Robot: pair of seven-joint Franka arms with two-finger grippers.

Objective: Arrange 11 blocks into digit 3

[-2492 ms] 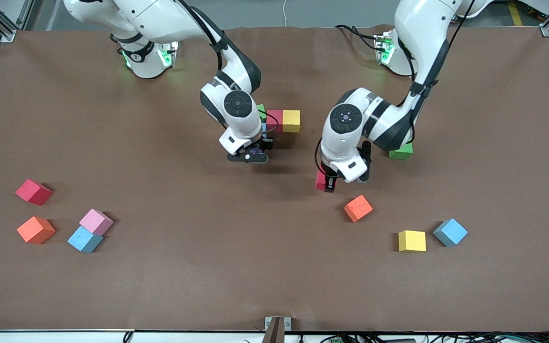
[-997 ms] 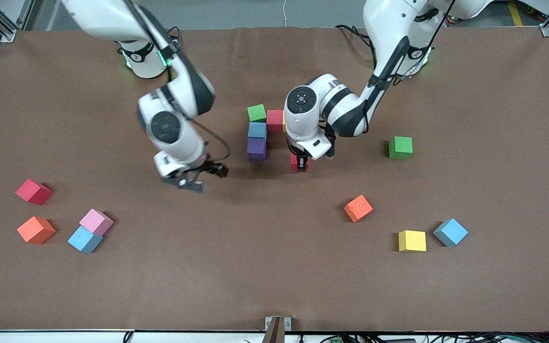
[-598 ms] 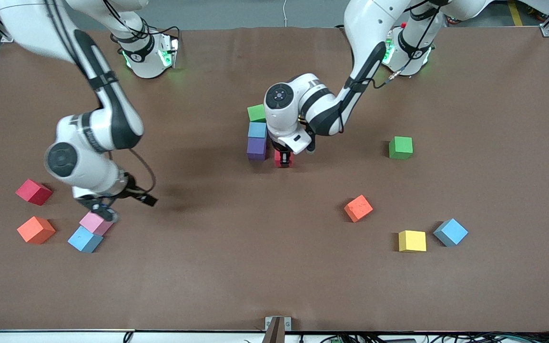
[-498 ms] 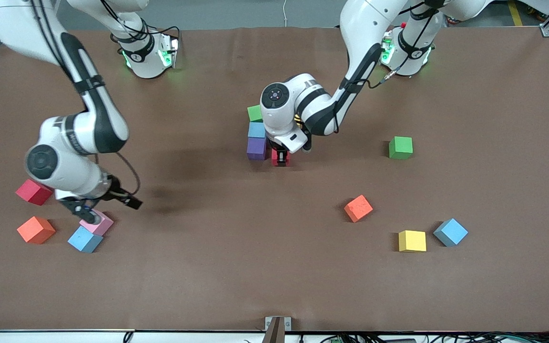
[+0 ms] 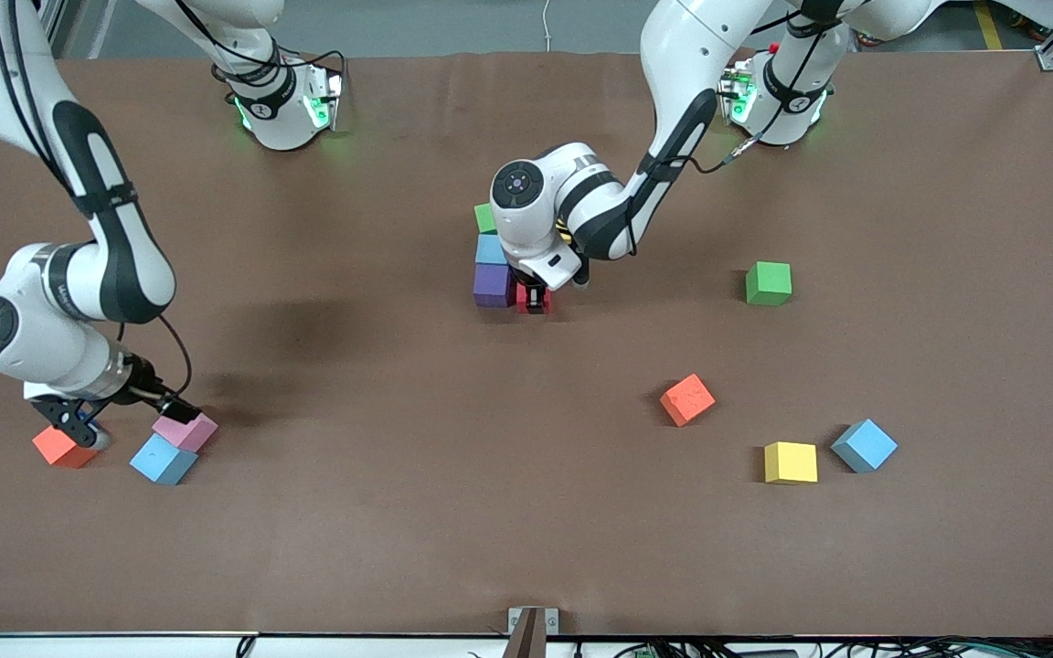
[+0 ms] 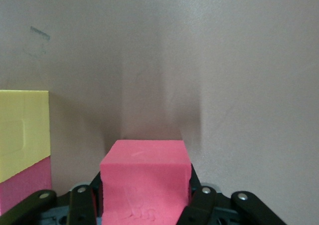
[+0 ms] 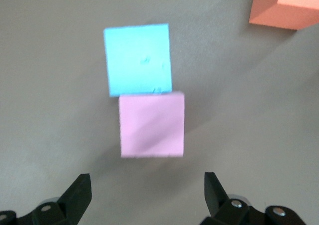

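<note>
A column of green (image 5: 484, 217), light blue (image 5: 491, 249) and purple (image 5: 493, 285) blocks stands mid-table. Close beside the purple one, my left gripper (image 5: 534, 300) is shut on a red block (image 5: 533, 305); the left wrist view shows that red block (image 6: 144, 165) between the left gripper's jaws (image 6: 146, 197), with a yellow block (image 6: 22, 130) and another red one (image 6: 25, 185) alongside. My right gripper (image 5: 79, 428) is open, low over the table by the orange block (image 5: 56, 446). A pink block (image 7: 152, 125) and a light blue block (image 7: 138, 59) lie just ahead of the right gripper (image 7: 147, 195).
Loose blocks lie toward the left arm's end: green (image 5: 768, 282), orange (image 5: 686, 399), yellow (image 5: 790, 462) and light blue (image 5: 864, 445). The pink block (image 5: 186, 429) touches a light blue one (image 5: 161, 460) near the right gripper. The left arm's wrist hides part of the block group.
My right arm has swung from mid-table out to the pink, light blue and orange cluster and now covers the loose red block there. The left gripper has carried its red block up beside the purple block.
</note>
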